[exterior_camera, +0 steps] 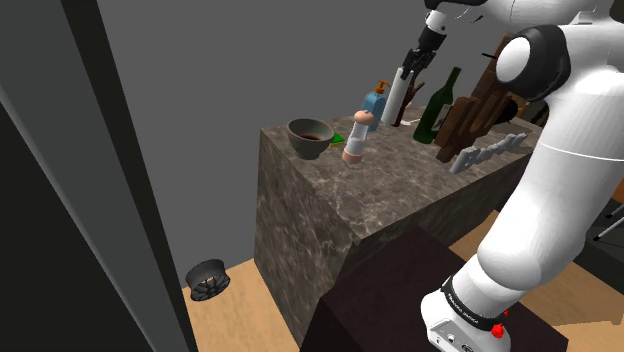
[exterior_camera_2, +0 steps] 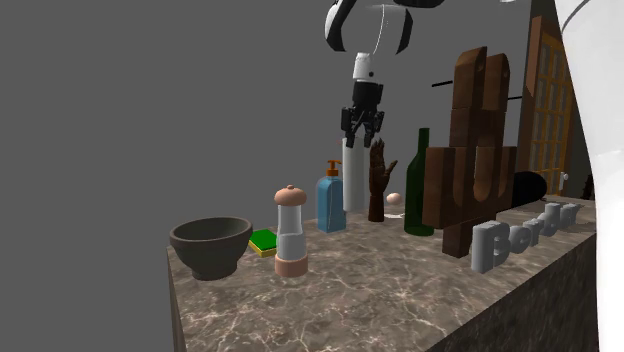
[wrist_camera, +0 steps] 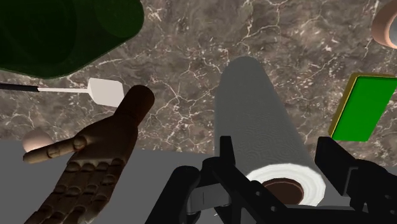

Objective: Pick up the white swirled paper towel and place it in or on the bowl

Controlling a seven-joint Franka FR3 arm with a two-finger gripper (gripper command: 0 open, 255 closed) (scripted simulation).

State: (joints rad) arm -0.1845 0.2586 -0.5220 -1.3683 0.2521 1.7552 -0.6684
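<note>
Noted gripper (exterior_camera_2: 363, 140) just above upright paper towel roll (exterior_camera_2: 352, 187); logged dark bowl (exterior_camera_2: 210, 252) well apart, beside grinder (exterior_camera_2: 290, 235).

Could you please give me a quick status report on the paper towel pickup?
Claw open, at the roll's top. Paper towel upright on counter, not lifted. Wooden hand close beside it.

On the dark marble counter (exterior_camera_2: 380, 290) stand a clear grinder (exterior_camera_2: 290, 232) with pinkish cap and base, a blue soap dispenser (exterior_camera_2: 331, 198) with orange pump, a brown wooden mannequin hand (exterior_camera_2: 377, 182) and a dark green glass bottle (exterior_camera_2: 419, 185) — a flat green sponge (exterior_camera_2: 264, 241) lies near the grinder.
</note>
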